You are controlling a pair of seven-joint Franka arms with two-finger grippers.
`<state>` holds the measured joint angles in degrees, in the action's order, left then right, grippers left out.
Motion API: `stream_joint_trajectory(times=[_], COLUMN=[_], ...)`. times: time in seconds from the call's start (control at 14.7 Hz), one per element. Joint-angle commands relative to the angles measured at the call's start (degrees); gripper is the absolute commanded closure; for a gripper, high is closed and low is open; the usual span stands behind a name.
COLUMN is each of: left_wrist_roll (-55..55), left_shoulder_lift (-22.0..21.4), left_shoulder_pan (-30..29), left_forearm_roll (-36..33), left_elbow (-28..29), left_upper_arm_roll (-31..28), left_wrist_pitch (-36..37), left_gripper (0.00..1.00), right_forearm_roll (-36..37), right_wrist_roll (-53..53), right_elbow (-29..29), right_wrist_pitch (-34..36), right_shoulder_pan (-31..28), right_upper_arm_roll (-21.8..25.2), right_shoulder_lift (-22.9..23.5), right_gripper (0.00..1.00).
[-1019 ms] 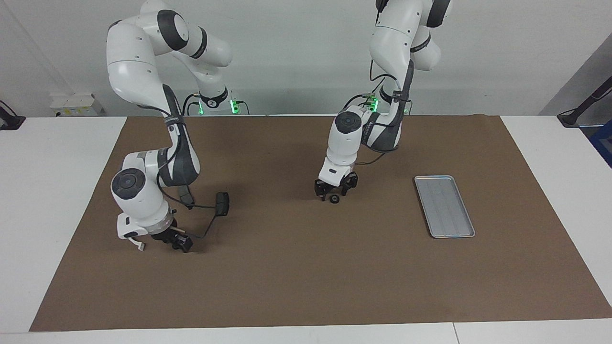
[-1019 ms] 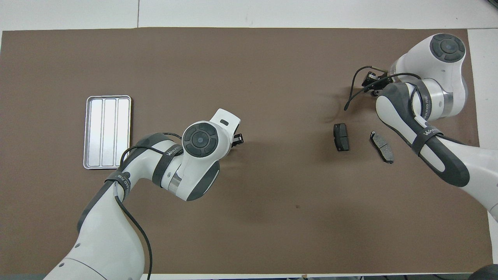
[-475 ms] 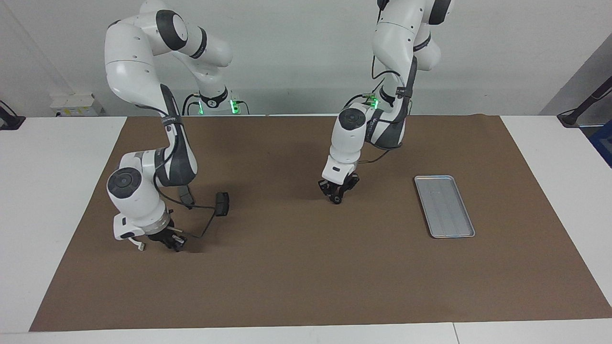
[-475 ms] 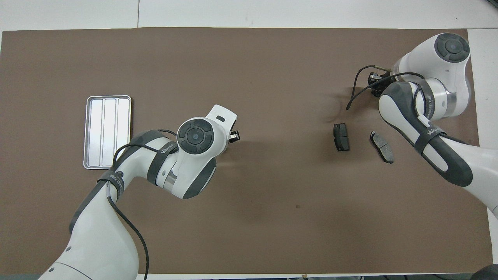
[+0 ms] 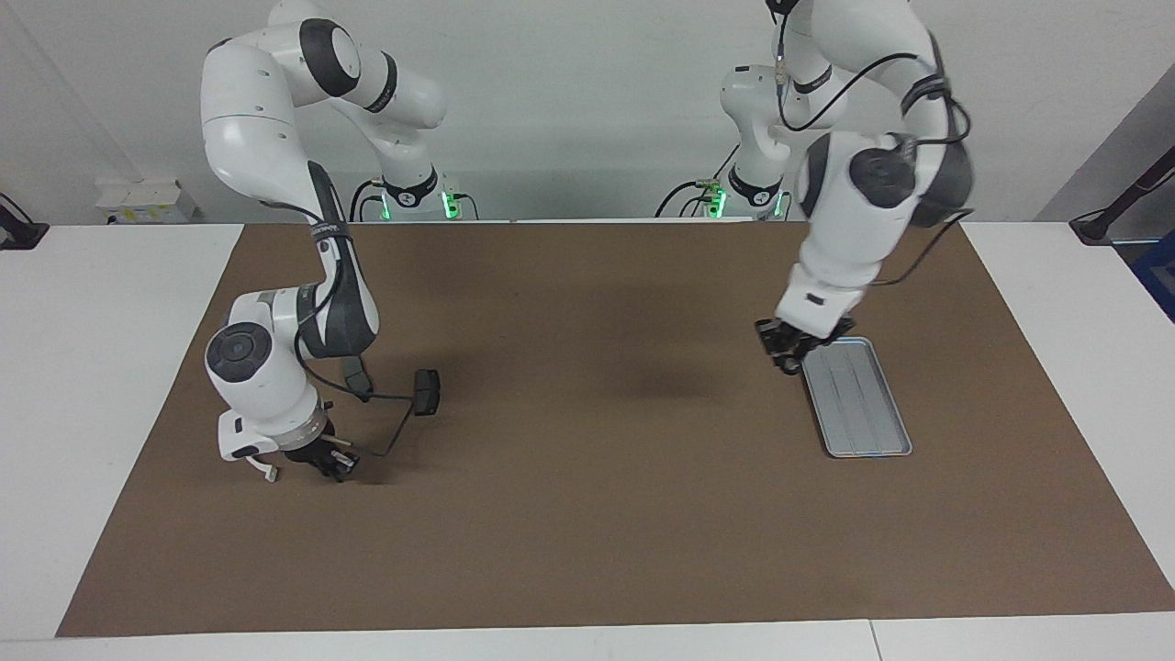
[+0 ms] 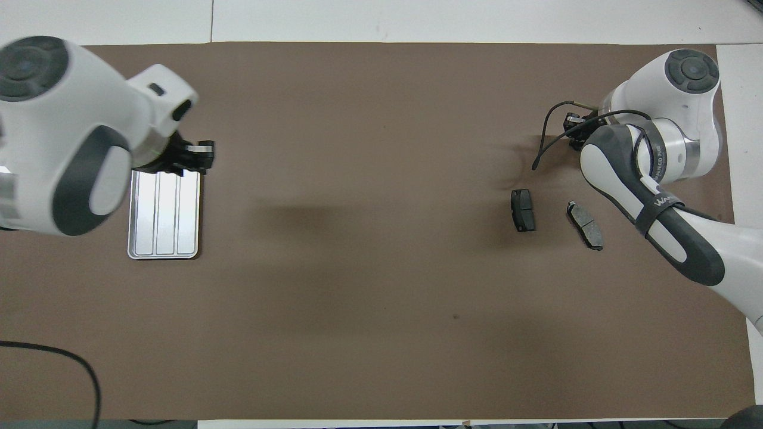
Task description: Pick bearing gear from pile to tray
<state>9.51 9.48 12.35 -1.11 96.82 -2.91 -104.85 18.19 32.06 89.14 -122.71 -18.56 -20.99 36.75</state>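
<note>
The silver-grey ridged tray (image 5: 858,404) lies on the brown mat toward the left arm's end; it also shows in the overhead view (image 6: 164,208). My left gripper (image 5: 789,356) hangs in the air over the tray's edge on the table-middle side, also in the overhead view (image 6: 198,156), shut on a small black round piece that is barely visible between the fingers. Two dark grey brake pads (image 6: 523,210) (image 6: 585,224) lie toward the right arm's end; both show in the facing view (image 5: 427,392). My right gripper (image 5: 330,464) is low over the mat beside them.
A black cable (image 5: 395,439) loops from the right hand across the mat toward the brake pad. A small white curved piece (image 5: 266,472) shows beside the right gripper. The brown mat (image 5: 587,514) covers most of the white table.
My left gripper has risen from the mat's middle and swung over to the tray; the small black round piece is gone from the mat there. The right arm has hardly moved.
</note>
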Motion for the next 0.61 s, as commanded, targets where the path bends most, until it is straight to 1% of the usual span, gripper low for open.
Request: stream_joint_trajectory(times=[0.0,0.07,0.14,0.27,0.34,0.48,0.54], left_wrist_roll=[-18.9,-24.1,-27.1,-28.1,-27.7,-24.2,-21.9], left_shoulder_lift=[-2.4,-3.6,-5.2,-8.4,-9.1,-8.6,-8.2], left_shoulder_pan=[-11.2,-14.5,-16.7,-17.8,-17.6,-16.1,-14.0], left_forearm_roll=[-0.1,-0.1,-0.1,0.0,0.0,0.0,0.0], left_elbow=[3.3,6.2,10.2,20.6,24.4,27.7,28.5], left_upper_arm_roll=[1.0,1.0,1.0,1.0,1.0,1.2,1.2], left_wrist_pitch=[2.4,1.0,-3.0,-13.7,-18.2,-21.9,-23.5], left_gripper=[1.00,1.00,1.00,1.00,1.00,1.00,1.00], right_forearm_roll=[1.1,1.1,0.8,0.3,-0.3,-1.6,-2.7], right_wrist_roll=[-5.3,-7.4,-8.6,-8.4,-7.6,-2.2,1.4], right_elbow=[-2.5,-2.8,-2.9,-4.8,-7.3,-11.6,-12.4], right_wrist_pitch=[7.1,9.7,12.5,19.4,23.4,29.7,31.0], right_shoulder_pan=[-0.2,0.0,0.2,0.8,1.2,4.0,5.5], right_upper_arm_roll=[-1.1,-1.2,-1.8,-5.3,-6.9,-8.9,-9.4], right_shoulder_lift=[-2.4,-4.0,-6.1,-9.7,-10.2,-10.9,-11.3], right_gripper=[1.00,1.00,1.00,1.00,1.00,1.00,1.00])
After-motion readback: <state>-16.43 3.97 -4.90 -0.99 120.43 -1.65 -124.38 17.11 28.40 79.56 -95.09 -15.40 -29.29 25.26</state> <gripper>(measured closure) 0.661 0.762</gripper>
